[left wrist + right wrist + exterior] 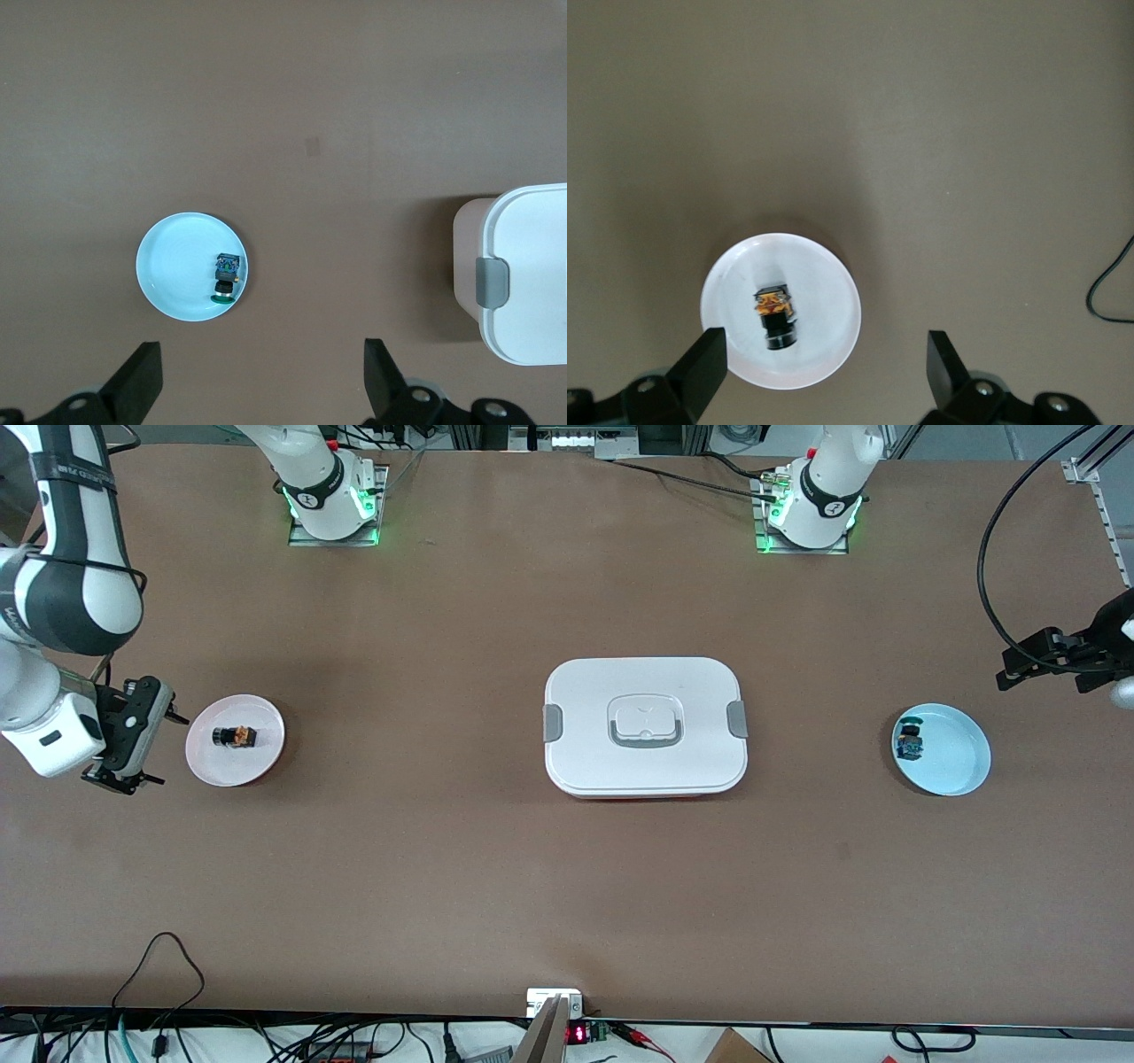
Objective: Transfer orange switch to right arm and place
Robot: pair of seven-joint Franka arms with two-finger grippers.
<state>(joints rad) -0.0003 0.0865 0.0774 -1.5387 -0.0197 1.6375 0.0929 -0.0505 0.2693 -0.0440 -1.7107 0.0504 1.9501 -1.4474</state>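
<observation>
On the pink plate: the orange switch (235,736) lay near the right arm's end of the table (567,903).
Axis: along the table's length.
Right gripper (124,771): open, empty, just beside the plate (266,757).
Left gripper (1032,664): open, empty, well apart, near the blue plate (961,766).

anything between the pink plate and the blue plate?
Front view: only the closed white container sits between the pink plate and the blue plate.

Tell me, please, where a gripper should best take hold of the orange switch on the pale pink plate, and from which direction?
Probably from straight above, fingers closing across the black blocky body of the orange switch. It lies on its side in the pale pink plate, whose raised rim hinders any sideways approach.
</observation>
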